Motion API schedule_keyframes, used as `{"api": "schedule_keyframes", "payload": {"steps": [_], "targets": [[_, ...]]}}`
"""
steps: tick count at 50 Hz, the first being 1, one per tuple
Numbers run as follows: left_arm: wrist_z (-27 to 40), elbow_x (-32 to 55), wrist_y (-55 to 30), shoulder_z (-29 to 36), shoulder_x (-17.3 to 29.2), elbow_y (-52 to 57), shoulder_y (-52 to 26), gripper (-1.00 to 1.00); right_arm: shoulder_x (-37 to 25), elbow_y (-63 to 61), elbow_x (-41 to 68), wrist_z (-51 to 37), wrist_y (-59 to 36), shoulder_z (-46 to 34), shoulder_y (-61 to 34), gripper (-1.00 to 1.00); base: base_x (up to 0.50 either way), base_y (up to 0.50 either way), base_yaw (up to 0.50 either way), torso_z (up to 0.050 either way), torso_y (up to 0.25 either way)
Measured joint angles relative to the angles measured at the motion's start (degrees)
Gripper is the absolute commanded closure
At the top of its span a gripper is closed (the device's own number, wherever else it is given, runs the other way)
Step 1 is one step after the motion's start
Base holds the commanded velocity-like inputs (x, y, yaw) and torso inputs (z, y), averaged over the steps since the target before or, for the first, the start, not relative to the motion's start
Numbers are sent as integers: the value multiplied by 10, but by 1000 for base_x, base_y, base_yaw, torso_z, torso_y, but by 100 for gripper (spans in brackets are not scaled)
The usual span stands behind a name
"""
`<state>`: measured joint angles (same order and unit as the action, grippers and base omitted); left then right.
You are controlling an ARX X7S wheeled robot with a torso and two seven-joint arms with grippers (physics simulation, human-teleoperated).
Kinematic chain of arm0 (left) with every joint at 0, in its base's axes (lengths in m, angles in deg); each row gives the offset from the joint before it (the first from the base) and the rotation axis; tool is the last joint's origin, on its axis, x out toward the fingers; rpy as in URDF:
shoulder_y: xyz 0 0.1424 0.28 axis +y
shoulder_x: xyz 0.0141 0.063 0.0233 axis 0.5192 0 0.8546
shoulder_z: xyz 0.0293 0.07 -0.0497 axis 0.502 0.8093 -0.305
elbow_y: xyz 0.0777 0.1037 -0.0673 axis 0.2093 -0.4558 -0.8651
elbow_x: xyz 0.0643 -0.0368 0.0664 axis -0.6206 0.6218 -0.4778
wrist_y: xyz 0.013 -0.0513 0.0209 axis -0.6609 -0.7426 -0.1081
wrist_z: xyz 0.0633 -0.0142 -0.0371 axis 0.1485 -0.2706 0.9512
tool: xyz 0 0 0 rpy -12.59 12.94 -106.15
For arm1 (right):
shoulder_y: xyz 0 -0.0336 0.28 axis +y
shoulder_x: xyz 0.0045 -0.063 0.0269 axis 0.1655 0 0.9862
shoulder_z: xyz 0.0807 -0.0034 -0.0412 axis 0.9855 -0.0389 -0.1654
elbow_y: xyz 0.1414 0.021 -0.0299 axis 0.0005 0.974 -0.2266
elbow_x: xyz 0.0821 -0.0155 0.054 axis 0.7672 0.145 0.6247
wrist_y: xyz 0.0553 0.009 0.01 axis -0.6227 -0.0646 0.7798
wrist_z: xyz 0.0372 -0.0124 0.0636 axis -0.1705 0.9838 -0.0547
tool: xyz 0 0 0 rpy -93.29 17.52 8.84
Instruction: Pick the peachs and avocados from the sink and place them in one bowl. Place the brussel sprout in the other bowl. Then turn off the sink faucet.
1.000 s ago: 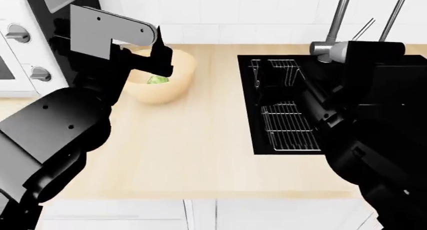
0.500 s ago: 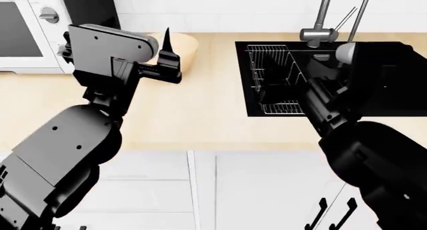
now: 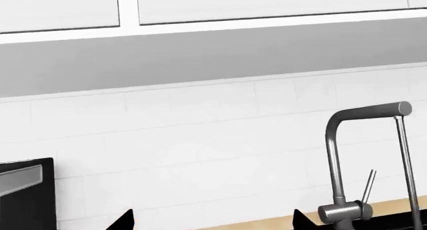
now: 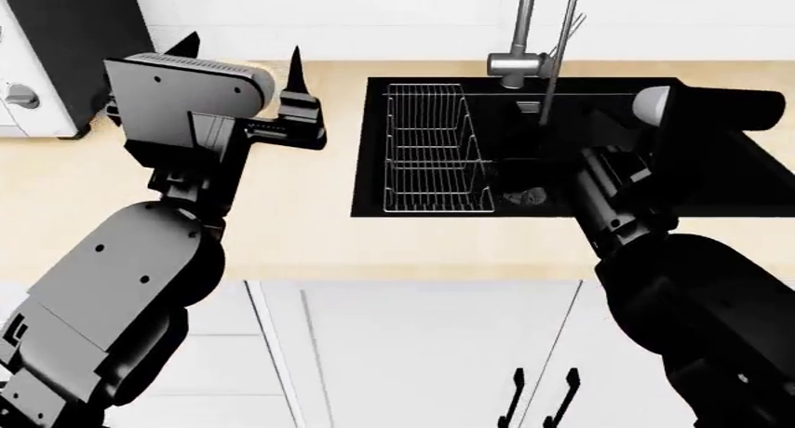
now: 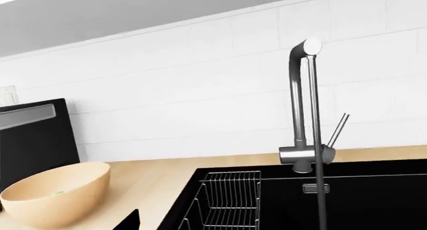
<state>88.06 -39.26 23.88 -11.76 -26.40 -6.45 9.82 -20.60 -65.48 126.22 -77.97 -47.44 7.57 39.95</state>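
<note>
**One faucet, one basin, one bowl in sight; two arms raised**

One tall brushed-steel tube faucet (image 5: 301, 110) stands at the back rim of one large black rectangular sink (image 4: 423, 121), with a thin straight lever handle (image 5: 337, 130) slanting up from its cylindrical body. A thin stream falls from the spout into the basin. One steel wire rack (image 4: 429, 163) sits in the sink's left part, and a round steel drain (image 4: 528, 197) shows beside it.

One tan rounded bowl (image 5: 57, 192) stands on the pale wooden counter (image 4: 298, 223), well to the left of the sink; a small green speck shows inside it, too small to name. The head view does not show this bowl.

The left gripper (image 4: 242, 88) hangs over the counter left of the sink, its two dark fingertips (image 4: 298, 70) spread apart with nothing between them. The right gripper shows over the sink in the head view, its fingers apart, and only one dark tip shows at the edge of its wrist view.

Much of the sink's right part is covered by the right arm. A black appliance (image 5: 33, 135) is cut off at the frame edge.
</note>
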Motion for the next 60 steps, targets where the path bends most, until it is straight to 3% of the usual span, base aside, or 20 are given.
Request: {"api": "schedule_keyframes", "payload": {"steps": [40, 60], "targets": [[10, -2, 15, -10, 2, -5, 5, -100, -5, -3, -10, -7, 17, -6, 3, -100, 0, -497, 0, 0, 0], [17, -3, 7, -11, 5, -3, 0, -100, -5, 2, -4, -6, 22, -5, 3, -100, 0, 0, 0, 0, 0]]}}
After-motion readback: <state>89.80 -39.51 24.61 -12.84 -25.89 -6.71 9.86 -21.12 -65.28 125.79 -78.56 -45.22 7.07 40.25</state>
